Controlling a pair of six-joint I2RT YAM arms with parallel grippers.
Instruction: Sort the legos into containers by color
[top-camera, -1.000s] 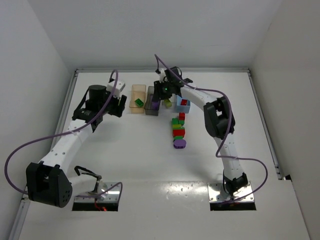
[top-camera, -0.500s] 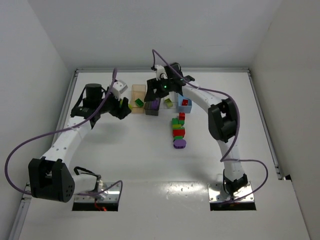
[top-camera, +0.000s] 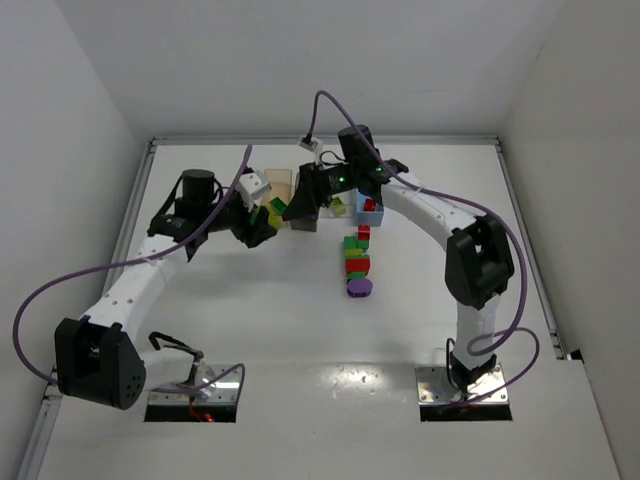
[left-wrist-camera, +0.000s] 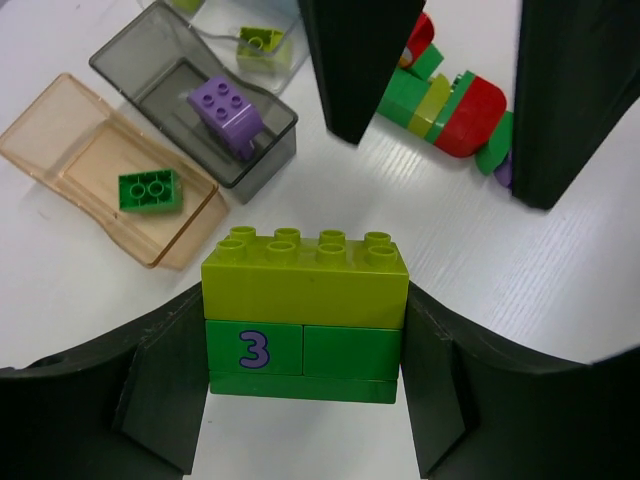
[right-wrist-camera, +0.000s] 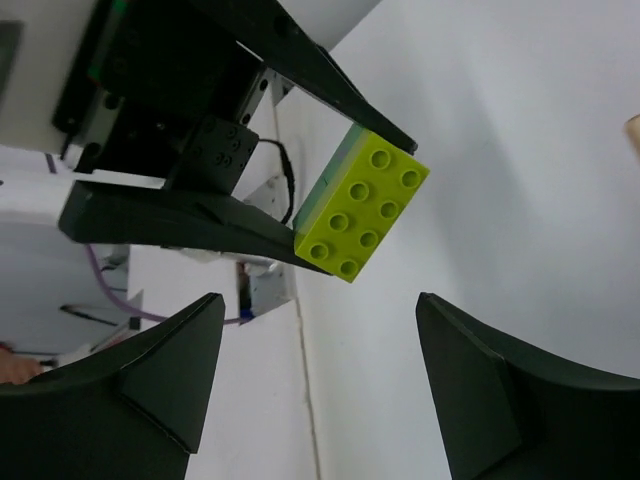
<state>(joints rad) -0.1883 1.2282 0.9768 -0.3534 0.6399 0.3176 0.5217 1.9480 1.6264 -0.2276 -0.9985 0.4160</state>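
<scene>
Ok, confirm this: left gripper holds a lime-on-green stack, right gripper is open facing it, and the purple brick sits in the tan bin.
Wrong on the bin. The left wrist view shows the purple brick in the smoky grey bin; the tan bin holds a dark green brick. The left gripper does hold the lime-on-green stack, the right gripper open facing it.

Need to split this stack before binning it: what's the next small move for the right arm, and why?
Probably ease the right jaws forward until they straddle the lime brick, then close. The left jaws hold a two-colour stack, lime on a dark green brick; the right jaws stand open, facing the lime studs, not yet touching.
</scene>
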